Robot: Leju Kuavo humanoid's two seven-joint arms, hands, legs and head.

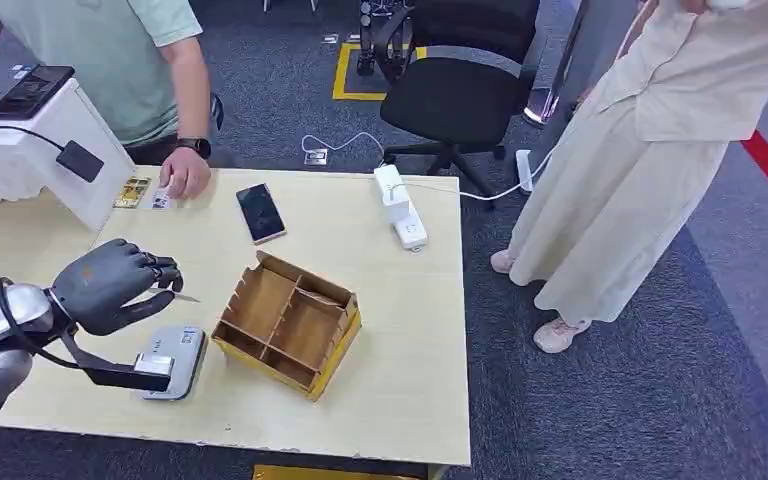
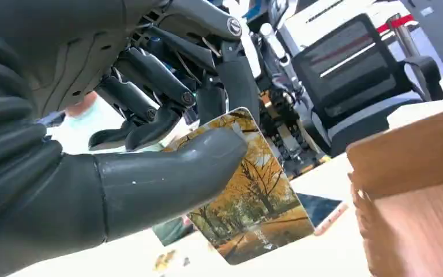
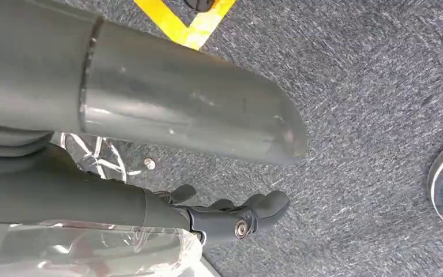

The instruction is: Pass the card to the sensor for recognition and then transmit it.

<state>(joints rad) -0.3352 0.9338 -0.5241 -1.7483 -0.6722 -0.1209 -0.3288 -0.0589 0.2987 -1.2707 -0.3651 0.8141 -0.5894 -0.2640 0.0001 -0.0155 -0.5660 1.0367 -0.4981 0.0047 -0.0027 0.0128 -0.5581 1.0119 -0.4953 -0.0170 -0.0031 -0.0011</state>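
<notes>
Above the near left part of the table (image 1: 400, 390), I see my left hand (image 1: 110, 285) pinching the card (image 2: 248, 196) between thumb and fingers, clear of the surface; in the wrist view its face shows yellow autumn trees. Just below and in front of that hand lies the grey sensor (image 1: 172, 362), flat on the tabletop, with the wooden compartment box (image 1: 288, 322) just beside it to the right. Farther back lie a dark phone (image 1: 260, 212) and a white power strip (image 1: 400, 207). A person in a green shirt rests a hand (image 1: 184, 172) near two small cards (image 1: 132, 192) at the far edge. My right hand (image 3: 231, 216) hangs over grey carpet (image 3: 352, 86), fingers open and extended and holding nothing.
</notes>
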